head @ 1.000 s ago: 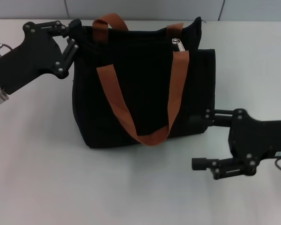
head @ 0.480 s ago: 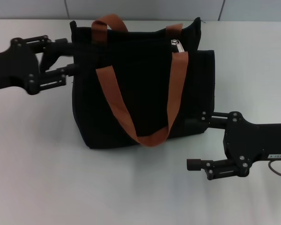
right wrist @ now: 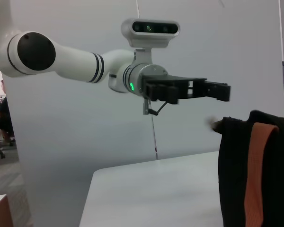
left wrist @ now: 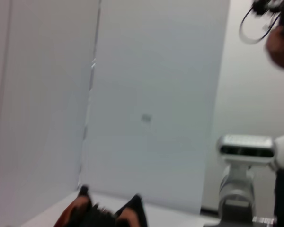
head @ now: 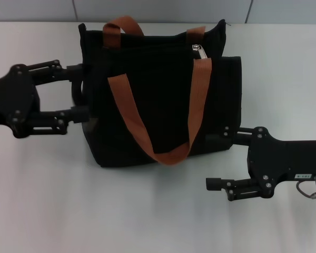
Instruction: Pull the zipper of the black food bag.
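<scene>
The black food bag [head: 163,100] stands in the middle of the table with two rust-orange handles; one handle [head: 147,132] hangs down its front. The zipper's small silver pull [head: 199,50] sits at the bag's top right. My left gripper [head: 80,90] is open at the bag's left side, one finger [head: 68,71] above and one below, holding nothing. My right gripper [head: 220,158] is open by the bag's lower right corner, its upper finger [head: 229,135] close to the fabric. In the right wrist view the left gripper [right wrist: 222,91] hovers beside the bag [right wrist: 255,179].
The white table [head: 52,200] runs wide in front of the bag and on both sides. A grey wall [head: 163,10] stands right behind the bag. The left wrist view shows mostly pale walls, with the bag's top edge [left wrist: 109,215] and the robot's head [left wrist: 246,151].
My left gripper has moved from the bag's top left corner to its left side, with its fingers spread. The right gripper has shifted slightly left and down.
</scene>
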